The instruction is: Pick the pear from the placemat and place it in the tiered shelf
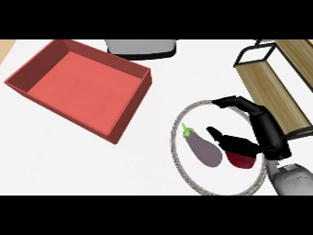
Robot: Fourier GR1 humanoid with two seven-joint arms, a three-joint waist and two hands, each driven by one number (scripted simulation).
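Note:
A dark red pear (242,159) lies on the round white placemat (186,120) with its grey woven rim, at the lower right. My right hand (271,137) hangs over the mat's right side. Its fingers (235,102) stretch away toward the mat's far rim, well past the pear, and its thumb (220,137) lies just over the pear's top; the hand is open and nothing is held. The tiered shelf (274,87), wooden boards in a black frame, stands right of the mat, close behind the hand. My left hand does not show.
A purple eggplant (204,148) with a green stem lies on the mat just left of the pear. A large red open box (84,87) sits at the left. A grey object (142,47) stands at the counter's far edge.

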